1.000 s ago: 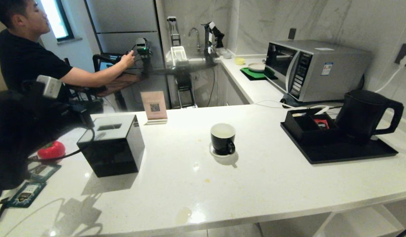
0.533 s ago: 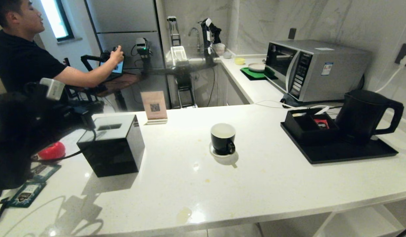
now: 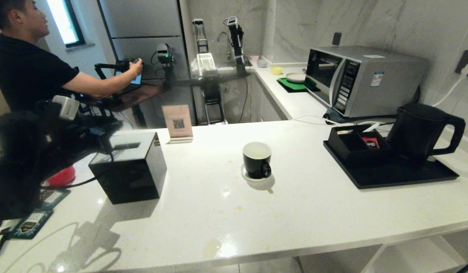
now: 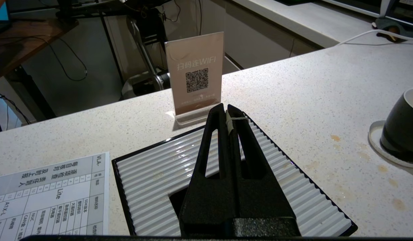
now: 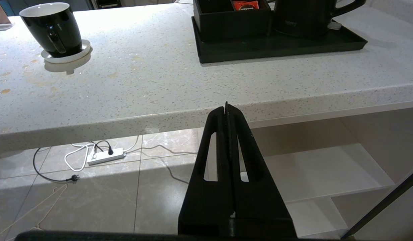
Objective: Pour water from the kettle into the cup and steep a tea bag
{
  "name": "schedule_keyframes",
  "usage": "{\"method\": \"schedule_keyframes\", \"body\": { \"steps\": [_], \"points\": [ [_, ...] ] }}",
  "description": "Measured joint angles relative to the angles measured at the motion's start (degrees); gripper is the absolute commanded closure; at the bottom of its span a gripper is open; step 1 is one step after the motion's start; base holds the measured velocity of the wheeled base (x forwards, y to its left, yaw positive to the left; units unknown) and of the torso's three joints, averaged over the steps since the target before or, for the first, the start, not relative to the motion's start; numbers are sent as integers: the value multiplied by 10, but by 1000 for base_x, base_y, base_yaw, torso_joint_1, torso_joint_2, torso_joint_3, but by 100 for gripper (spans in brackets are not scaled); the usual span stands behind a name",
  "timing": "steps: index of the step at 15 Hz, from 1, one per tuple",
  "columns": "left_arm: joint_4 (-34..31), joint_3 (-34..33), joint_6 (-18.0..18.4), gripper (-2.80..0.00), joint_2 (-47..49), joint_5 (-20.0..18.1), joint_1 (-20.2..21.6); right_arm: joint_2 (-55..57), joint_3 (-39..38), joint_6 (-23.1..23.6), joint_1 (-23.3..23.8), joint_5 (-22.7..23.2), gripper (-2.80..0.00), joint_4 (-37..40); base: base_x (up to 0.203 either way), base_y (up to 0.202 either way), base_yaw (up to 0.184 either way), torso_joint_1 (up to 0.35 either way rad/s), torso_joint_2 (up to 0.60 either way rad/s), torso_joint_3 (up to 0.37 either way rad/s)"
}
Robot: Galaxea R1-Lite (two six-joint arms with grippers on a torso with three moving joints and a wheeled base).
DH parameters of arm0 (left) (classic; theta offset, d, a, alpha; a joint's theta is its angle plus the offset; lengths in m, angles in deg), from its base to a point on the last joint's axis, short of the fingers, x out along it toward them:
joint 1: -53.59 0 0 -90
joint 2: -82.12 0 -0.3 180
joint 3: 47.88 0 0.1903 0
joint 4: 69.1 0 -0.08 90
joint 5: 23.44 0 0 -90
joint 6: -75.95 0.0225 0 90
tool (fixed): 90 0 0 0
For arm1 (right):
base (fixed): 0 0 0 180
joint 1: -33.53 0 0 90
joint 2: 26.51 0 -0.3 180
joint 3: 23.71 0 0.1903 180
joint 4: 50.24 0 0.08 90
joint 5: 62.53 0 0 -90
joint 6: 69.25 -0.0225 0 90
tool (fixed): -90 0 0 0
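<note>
My left gripper (image 4: 225, 108) hovers over the ribbed white top of the black cube box (image 4: 153, 174), at the left of the counter (image 3: 105, 144). It is shut and holds no tea bag: the pale strip and thin string at the fingertips are tied to the finger. The glossy black cup (image 3: 256, 159) stands on a white coaster mid-counter, to the right of that gripper (image 4: 402, 132). Far right, the matte black kettle (image 3: 420, 132) stands on a black tray (image 3: 401, 176). My right gripper (image 5: 226, 108) is shut and empty, below the counter's front edge.
A QR sign (image 3: 178, 122) stands behind the box. A red round object (image 3: 63, 176), teal packets (image 3: 29, 223) and a printed sheet (image 4: 49, 197) lie at the left. A black compartment box (image 3: 351, 146) shares the tray. Behind it is a microwave (image 3: 359, 79). A person (image 3: 25, 72) works at the back left.
My left arm has crept forward over the box and now hides more of the red object. The person's hand has moved left. A background arm by the sink has straightened up.
</note>
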Motion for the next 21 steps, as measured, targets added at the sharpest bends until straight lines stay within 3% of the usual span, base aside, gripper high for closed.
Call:
{"method": "schedule_keyframes", "body": {
  "steps": [21],
  "points": [
    [0,0,-1,0,7,0,-1,0,0,0,0,0,0,0,0,0,0,0,0,0]
  ]
}}
